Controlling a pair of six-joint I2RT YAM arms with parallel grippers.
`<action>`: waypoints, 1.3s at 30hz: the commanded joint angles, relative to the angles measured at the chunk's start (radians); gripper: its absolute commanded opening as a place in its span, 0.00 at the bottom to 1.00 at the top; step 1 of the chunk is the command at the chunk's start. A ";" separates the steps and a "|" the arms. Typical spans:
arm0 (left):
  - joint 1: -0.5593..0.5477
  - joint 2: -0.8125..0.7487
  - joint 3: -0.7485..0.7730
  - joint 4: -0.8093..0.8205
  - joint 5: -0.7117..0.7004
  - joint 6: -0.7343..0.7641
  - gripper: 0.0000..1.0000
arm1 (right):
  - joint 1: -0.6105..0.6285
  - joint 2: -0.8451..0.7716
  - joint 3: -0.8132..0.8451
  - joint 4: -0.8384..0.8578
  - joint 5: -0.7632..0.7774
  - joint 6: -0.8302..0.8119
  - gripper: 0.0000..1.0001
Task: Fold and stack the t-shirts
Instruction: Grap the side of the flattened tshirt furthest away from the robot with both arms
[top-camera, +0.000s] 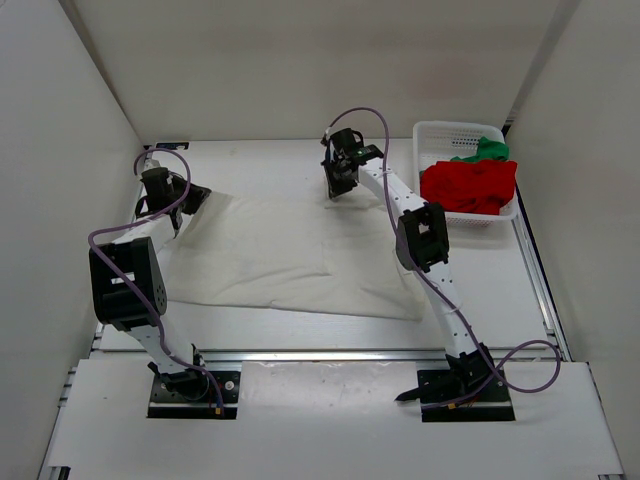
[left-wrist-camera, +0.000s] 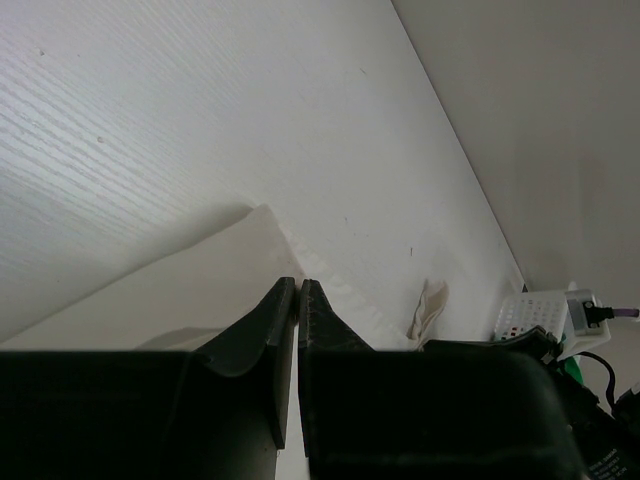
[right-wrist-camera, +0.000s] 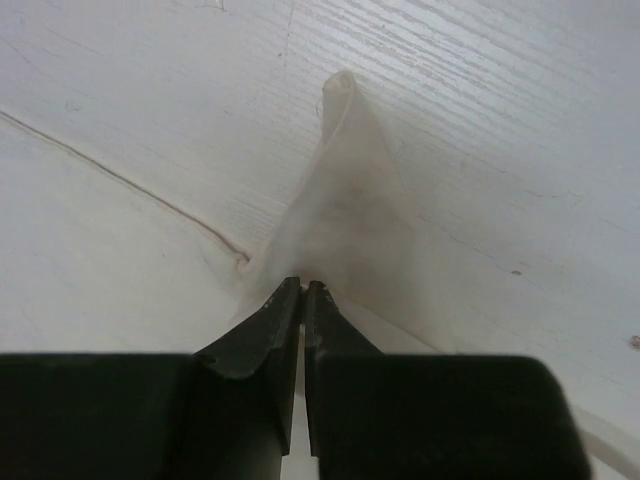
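Shirt (top-camera: 290, 255), cream-white, long axis left-right, far-left corner pinched by left claw (left-wrist-camera: 298, 288), mid far edge by right claw (right-wrist-camera: 303, 288)

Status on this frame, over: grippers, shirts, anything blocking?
Left gripper shut on cream shirt, far-left corner; right gripper shut on its far edge. Rest of it spread flat, unfolded. Red shirt and green shirt in basket. Nothing blocking.

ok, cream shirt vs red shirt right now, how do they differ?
The cream t-shirt lies spread out on the table; red t-shirt sits bunched in the mesh basket. Cream one is pinched at its far-left corner by the left pincer and mid far edge by the right pincer; red one is held by neither. Both are plain, unfolded cloth.
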 joint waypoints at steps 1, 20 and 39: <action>-0.002 0.000 0.021 0.010 0.011 -0.002 0.00 | -0.006 -0.071 0.033 0.009 0.032 -0.011 0.02; 0.056 0.032 0.096 0.004 0.021 -0.024 0.00 | -0.204 -0.172 0.028 0.012 0.091 0.005 0.00; 0.139 -0.008 0.002 0.017 0.084 -0.048 0.00 | -0.213 -0.413 -0.217 -0.183 -0.032 -0.040 0.00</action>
